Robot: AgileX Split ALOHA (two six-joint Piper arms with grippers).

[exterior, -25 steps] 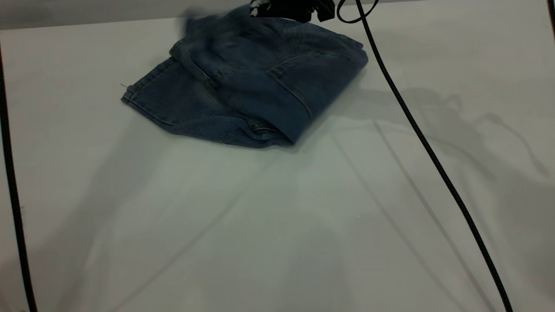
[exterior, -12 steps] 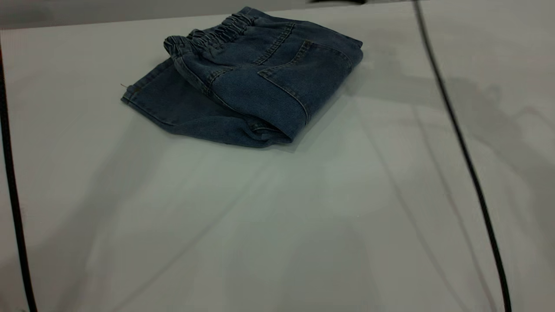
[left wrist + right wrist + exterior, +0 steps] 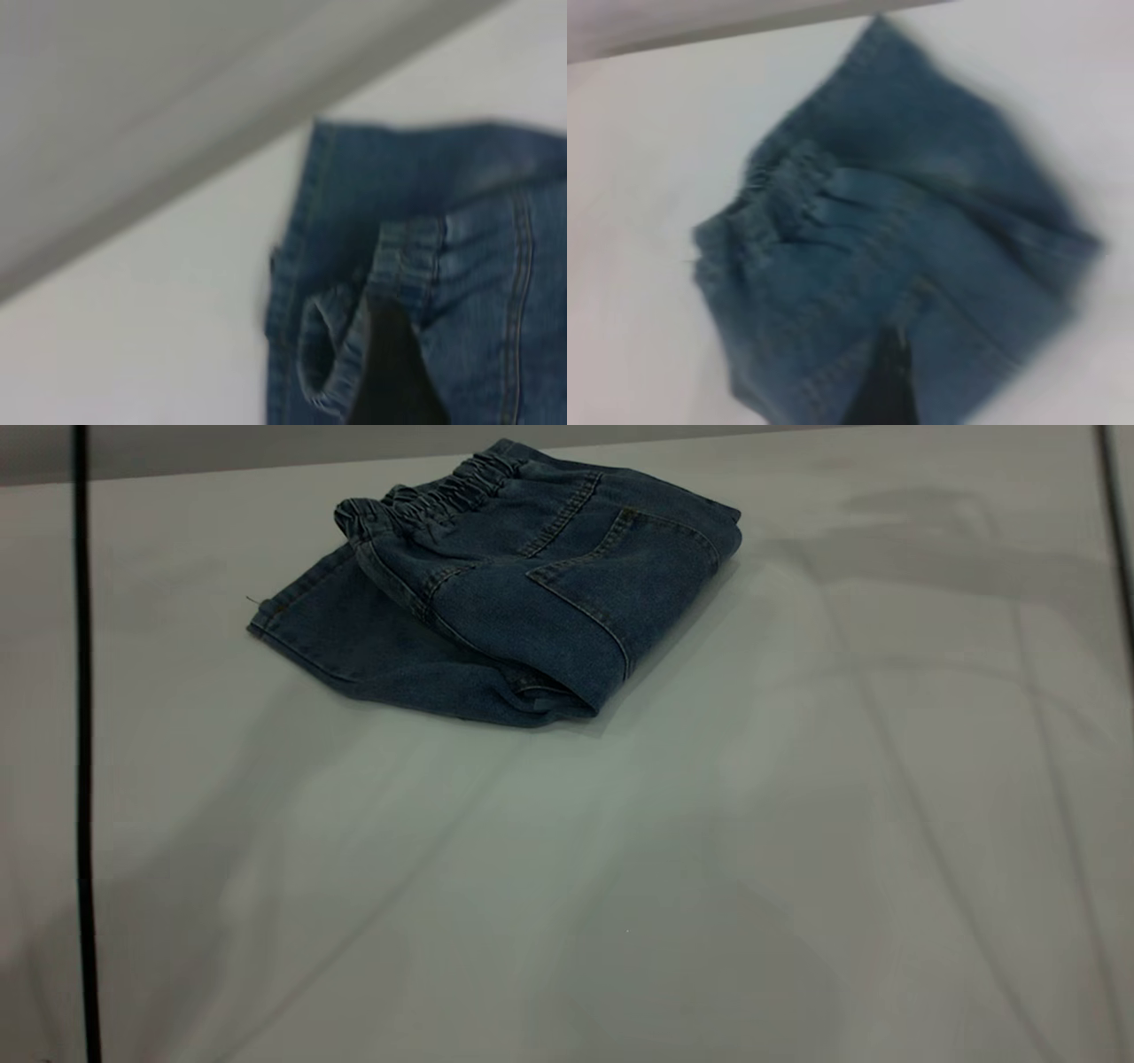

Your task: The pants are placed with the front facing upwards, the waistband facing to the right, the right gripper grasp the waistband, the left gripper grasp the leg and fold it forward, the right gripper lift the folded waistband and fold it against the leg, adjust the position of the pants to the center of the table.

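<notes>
Both folds looked done: the pants (image 3: 496, 593) lay as a compact bundle in the upper left of the exterior frame, the waistband (image 3: 425, 500) doubled over the leg. Centring on the table (image 3: 620, 868) remained. Neither gripper showed in the exterior frame; their state could not be told.

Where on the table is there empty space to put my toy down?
The table is bare in front of the folded pants and to their right. The far edge behind the waistband is tight. A black cable hangs at the left.
</notes>
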